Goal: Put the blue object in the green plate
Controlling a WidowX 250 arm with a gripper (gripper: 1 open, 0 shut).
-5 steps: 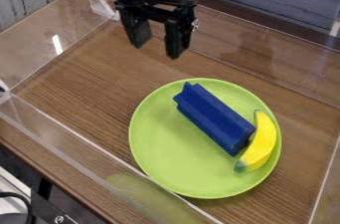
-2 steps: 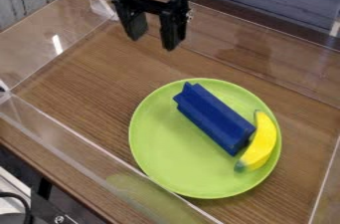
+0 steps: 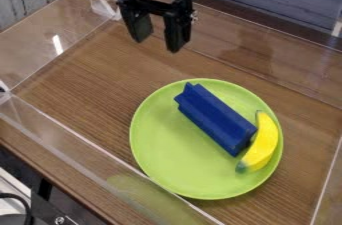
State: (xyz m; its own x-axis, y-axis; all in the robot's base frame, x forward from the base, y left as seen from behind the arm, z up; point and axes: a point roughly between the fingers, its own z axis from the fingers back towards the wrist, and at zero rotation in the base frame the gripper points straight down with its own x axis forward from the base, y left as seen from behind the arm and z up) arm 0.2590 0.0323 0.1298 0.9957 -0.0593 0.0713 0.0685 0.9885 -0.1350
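Blue ridged block point(image 3: 215, 119) on green plate point(image 3: 171, 149): probably stiff, light; best taken across its narrow middle. Pincer point(image 3: 158, 37) open, holding nothing.

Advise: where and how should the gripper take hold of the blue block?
Probably mid-length on the blue block, from above, gripper fingers across its narrow width: it lies lengthwise, and the banana toy crowds only its lower-right end.
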